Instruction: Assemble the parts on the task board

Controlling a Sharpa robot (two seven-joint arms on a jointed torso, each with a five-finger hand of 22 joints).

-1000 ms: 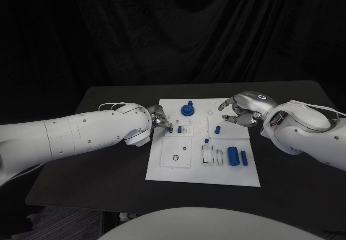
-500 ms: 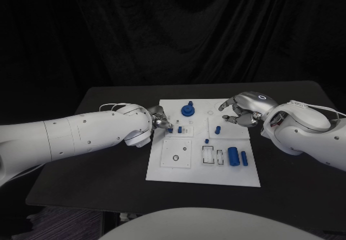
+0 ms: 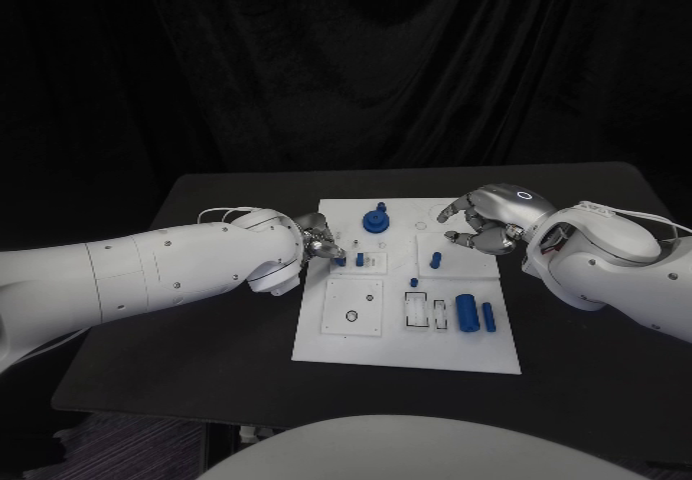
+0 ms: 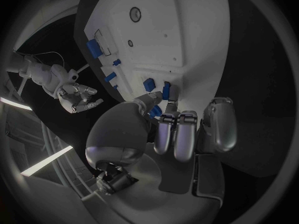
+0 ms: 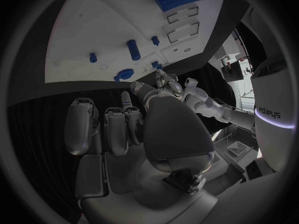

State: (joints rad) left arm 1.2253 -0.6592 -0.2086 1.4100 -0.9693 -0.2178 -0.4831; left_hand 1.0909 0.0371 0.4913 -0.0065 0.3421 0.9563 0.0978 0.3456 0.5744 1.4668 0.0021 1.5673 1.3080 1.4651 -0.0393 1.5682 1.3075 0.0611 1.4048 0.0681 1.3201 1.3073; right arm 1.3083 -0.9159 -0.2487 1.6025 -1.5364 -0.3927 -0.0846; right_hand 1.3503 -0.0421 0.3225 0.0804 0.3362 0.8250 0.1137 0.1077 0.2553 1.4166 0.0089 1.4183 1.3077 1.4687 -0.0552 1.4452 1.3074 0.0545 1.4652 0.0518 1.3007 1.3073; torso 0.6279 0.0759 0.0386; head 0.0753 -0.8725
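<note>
While the task board (image 3: 408,300) is lying in the middle of the black table (image 3: 188,330), the left hand (image 3: 320,243) is reaching in over its left edge, fingertips down at a small blue peg (image 3: 359,259) standing in a white block there. From the left wrist view the fingers (image 4: 176,134) are curling close beside two blue pieces (image 4: 149,84), but I cannot tell whether they are actually pinching one or only touching it. The right hand (image 3: 488,222) is hovering over the board's far right corner, its fingers (image 5: 115,129) curling inward with nothing between them. A round blue knob (image 3: 376,219) is standing near the board's far edge, between the two hands. A slim blue pin (image 3: 436,260) is sitting just below the right hand, and a tiny blue piece (image 3: 414,282) lies nearer the middle. Toward the right near side, a thick blue cylinder (image 3: 466,310) and a thinner blue rod (image 3: 489,317) are lying side by side.
</note>
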